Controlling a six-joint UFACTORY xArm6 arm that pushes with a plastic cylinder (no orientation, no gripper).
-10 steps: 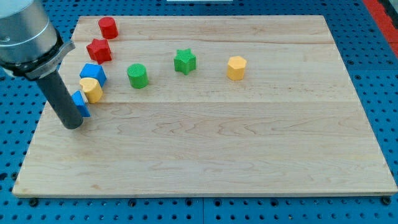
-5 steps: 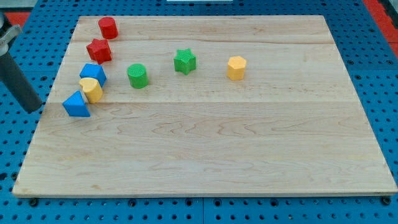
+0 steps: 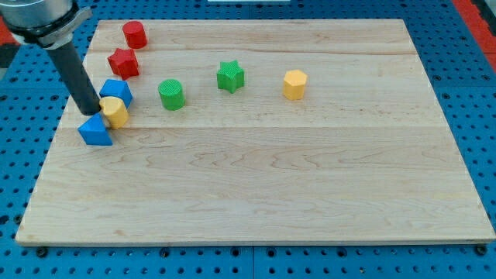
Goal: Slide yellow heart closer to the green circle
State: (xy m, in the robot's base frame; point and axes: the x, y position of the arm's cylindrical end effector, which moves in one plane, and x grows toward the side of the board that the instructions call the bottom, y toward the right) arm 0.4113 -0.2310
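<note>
The yellow heart lies near the board's left edge, wedged between a blue block above it and a blue triangle at its lower left. The green circle stands to its right and slightly higher, a short gap away. My tip rests on the board just left of the yellow heart, touching or nearly touching it, and right above the blue triangle. The rod slants up to the view's top left.
A red star-like block and a red cylinder-like block sit at the upper left. A green star and a yellow hexagon lie right of the green circle. The wooden board rests on a blue pegboard.
My tip left the blue triangle's left side, swung off the board's left edge, then came back in to the yellow heart's left side. No block has visibly moved.
</note>
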